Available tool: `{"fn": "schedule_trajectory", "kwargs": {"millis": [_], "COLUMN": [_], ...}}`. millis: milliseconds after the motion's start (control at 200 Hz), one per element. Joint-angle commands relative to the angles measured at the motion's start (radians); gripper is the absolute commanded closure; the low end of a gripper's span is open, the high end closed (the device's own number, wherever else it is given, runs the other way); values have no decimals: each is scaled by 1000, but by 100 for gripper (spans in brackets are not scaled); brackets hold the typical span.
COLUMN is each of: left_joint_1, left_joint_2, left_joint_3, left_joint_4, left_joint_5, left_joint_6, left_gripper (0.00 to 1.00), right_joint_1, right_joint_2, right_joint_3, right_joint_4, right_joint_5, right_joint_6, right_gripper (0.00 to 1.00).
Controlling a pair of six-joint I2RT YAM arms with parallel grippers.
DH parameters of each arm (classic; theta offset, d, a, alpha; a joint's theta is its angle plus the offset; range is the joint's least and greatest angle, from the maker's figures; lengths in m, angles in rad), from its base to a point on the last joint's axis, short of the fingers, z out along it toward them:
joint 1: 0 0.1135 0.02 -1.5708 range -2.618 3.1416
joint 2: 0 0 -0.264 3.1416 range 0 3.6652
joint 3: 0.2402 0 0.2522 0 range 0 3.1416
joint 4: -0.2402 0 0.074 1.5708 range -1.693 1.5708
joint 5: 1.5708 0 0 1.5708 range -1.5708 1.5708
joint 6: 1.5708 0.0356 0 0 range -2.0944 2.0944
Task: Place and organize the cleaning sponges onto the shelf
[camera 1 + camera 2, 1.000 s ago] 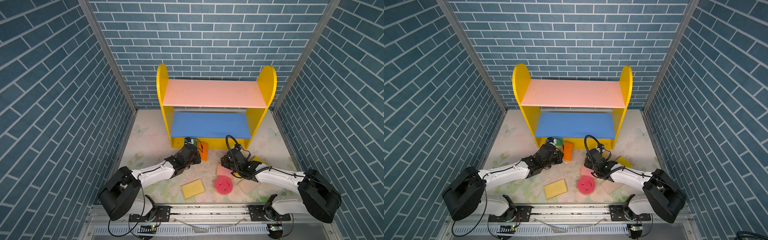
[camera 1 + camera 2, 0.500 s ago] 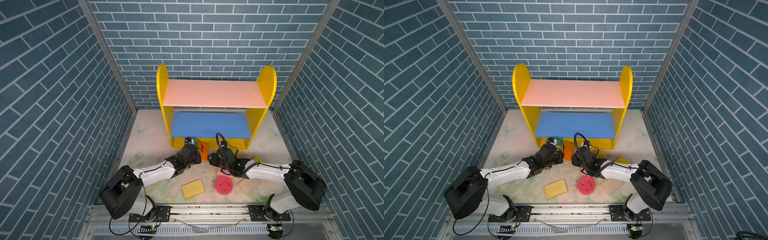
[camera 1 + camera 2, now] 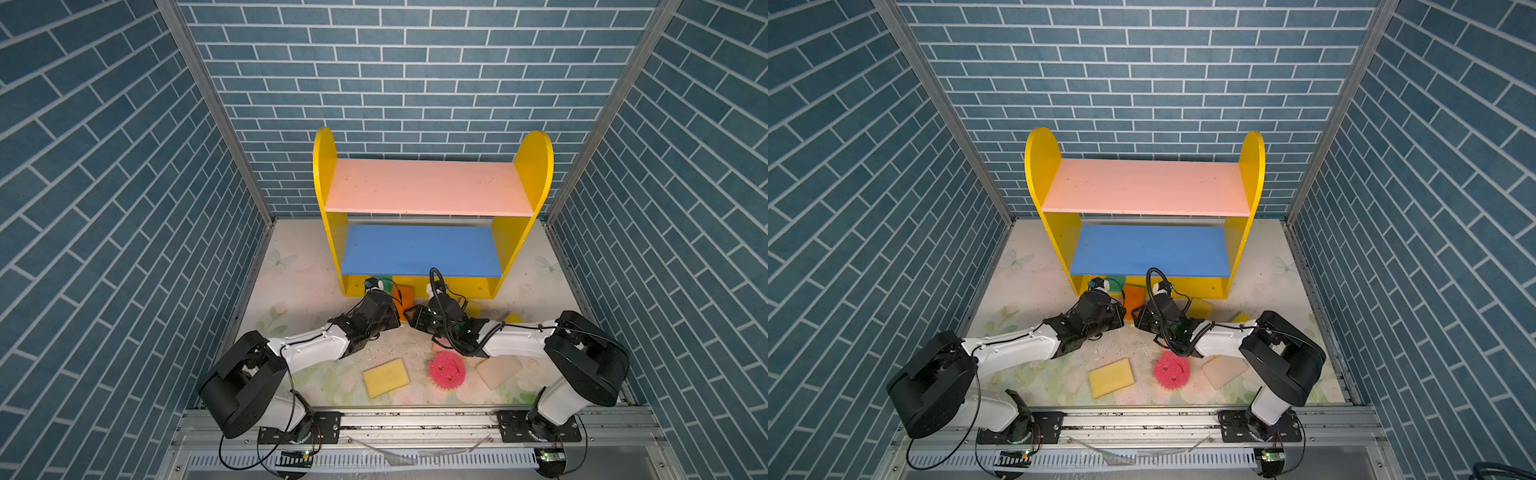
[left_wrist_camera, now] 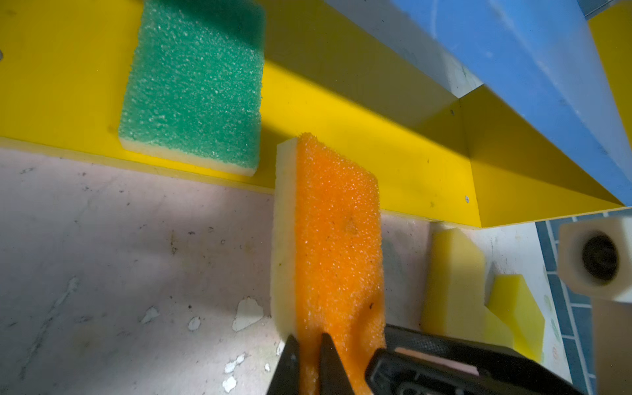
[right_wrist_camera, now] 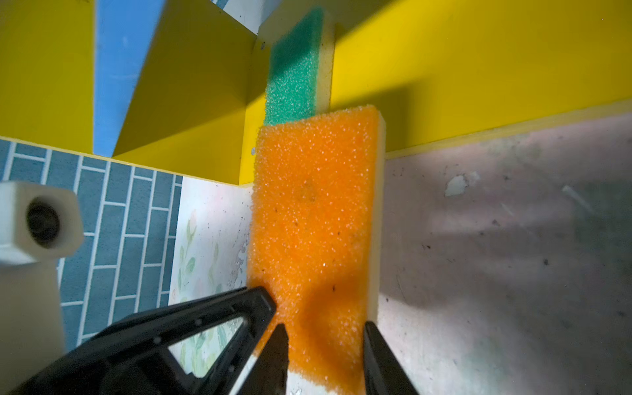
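Observation:
An orange sponge (image 3: 405,300) (image 3: 1133,299) is held up off the floor, in front of the yellow base of the shelf (image 3: 478,286). My left gripper (image 4: 309,345) is shut on its near end, pinching a fold of the orange foam (image 4: 335,239). From the other side my right gripper (image 5: 325,337) straddles the same near end of the orange sponge (image 5: 314,222), its jaws still closing. A green sponge (image 4: 195,89) (image 5: 294,75) lies flat on the base, just beyond. In both top views the two grippers meet at the orange sponge.
On the floral mat lie a yellow sponge (image 3: 385,377), a round pink sponge (image 3: 446,369) and a cream sponge (image 3: 498,370). Two yellow sponges (image 4: 451,273) (image 4: 516,304) sit by the shelf front. The pink board (image 3: 428,193) and blue board (image 3: 419,251) are bare.
My right arm has swung left from the pink sponge to the orange sponge, and its jaws have narrowed around it. The left arm has held still.

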Motion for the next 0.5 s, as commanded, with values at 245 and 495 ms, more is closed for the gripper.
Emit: {"fn": "schedule_trajectory", "kwargs": {"millis": [245,495], "left_joint_1": [-3,-3], "left_joint_2": [-13,-15], "left_joint_3": [-23,-20], "left_joint_4": [80,85], "left_joint_5": [29,43], "left_joint_6": [-37,-29], "left_gripper": [87,71], "right_joint_1": [10,5], "right_joint_2": [16,13], "right_joint_3": [-1,-4], "right_joint_4": [68,23], "right_joint_5": [-17,27], "right_joint_6": [56,27], "right_gripper": [82,100]}}
